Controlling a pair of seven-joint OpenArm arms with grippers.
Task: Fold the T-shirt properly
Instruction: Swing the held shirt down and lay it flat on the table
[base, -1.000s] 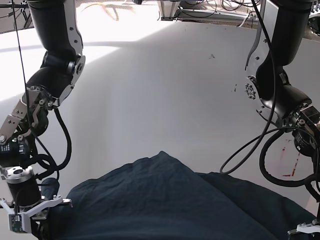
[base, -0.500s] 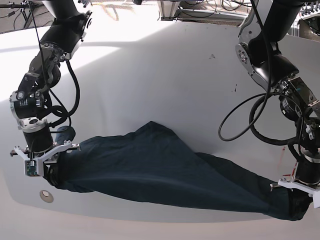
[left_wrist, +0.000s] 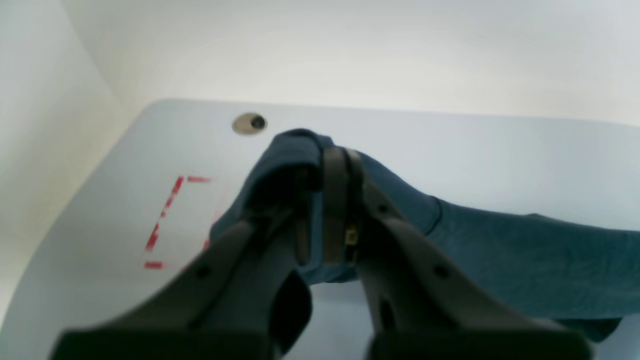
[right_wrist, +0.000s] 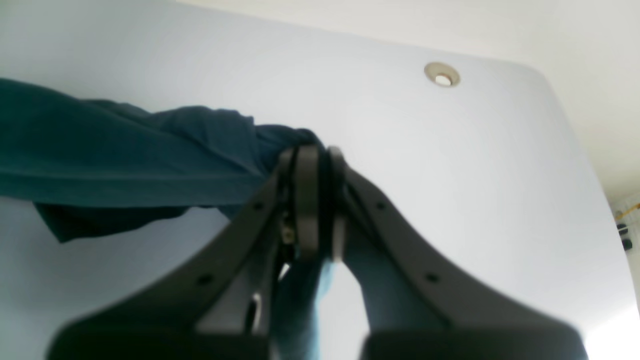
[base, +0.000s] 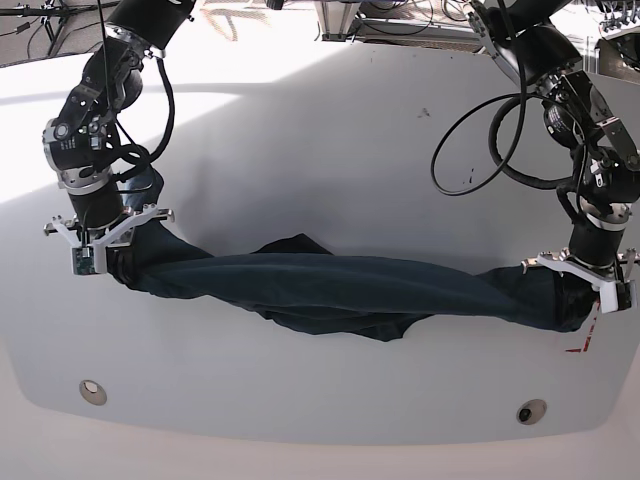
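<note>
T-shirt (base: 330, 285): bunched into a long rope, its axis running across the tabletop (base: 320, 140) parallel to the near edge, middle sagging | left end effector (base: 582, 268) clenched on one end, right end effector (base: 100, 232) clenched on the other, neither nearer | both wrists are tilted well off straight down, arms spread wide; we judge next is laying it flat.

The left claw (left_wrist: 325, 210) is clamping tight on a bunched fold of the T-shirt (left_wrist: 500, 255), which is stretching off right above the pale counter (left_wrist: 450, 145) beside red dashed marks (left_wrist: 165, 220).
</note>
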